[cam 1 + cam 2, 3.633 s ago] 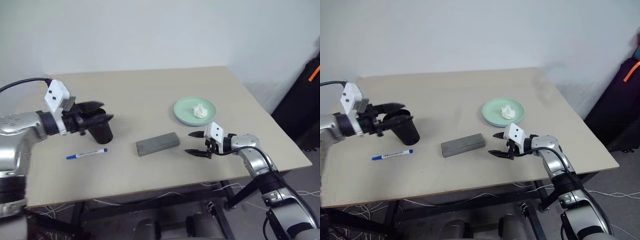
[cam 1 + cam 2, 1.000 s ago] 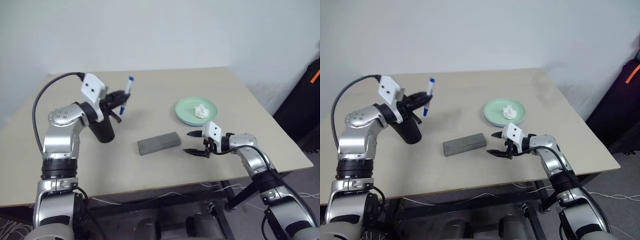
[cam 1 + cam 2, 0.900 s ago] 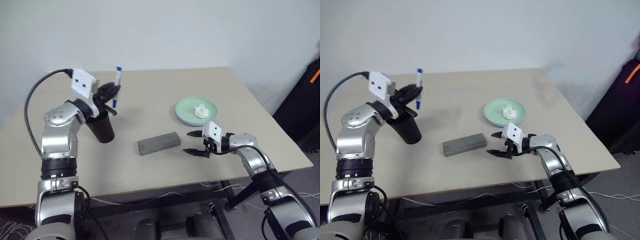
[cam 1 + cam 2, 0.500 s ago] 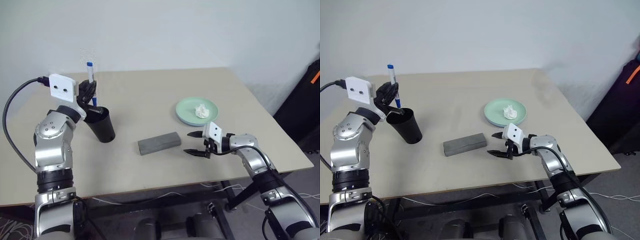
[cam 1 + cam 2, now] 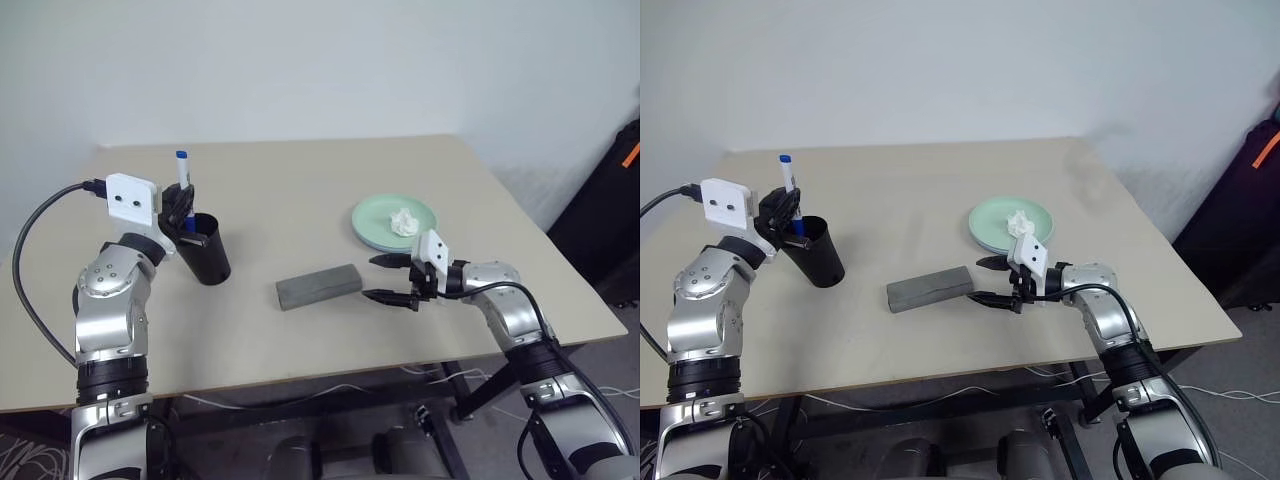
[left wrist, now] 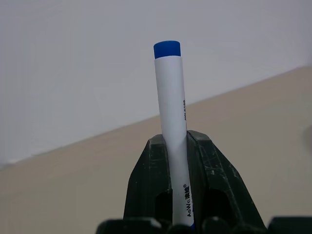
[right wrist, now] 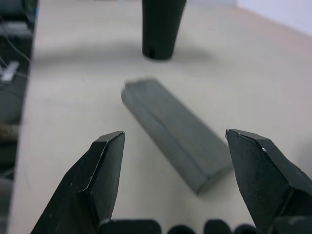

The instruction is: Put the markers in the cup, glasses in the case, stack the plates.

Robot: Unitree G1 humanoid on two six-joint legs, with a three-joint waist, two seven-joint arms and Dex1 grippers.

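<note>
L gripper [image 5: 183,213] was clamped on 1 blue-capped marker [image 6: 171,122], held upright, lower end inside the cup [image 5: 205,255] mouth; cup directly below. R gripper [image 5: 996,281] stood part open, empty, just beside the case [image 5: 930,288], its long axis toward it.

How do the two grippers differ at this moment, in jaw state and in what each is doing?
The left gripper is shut on the white marker, holding it upright with its blue cap down, over the black cup. The right gripper is open and holds nothing. It points toward the grey case, short of its end, with a gap between them. Both have two black fingers.
</note>
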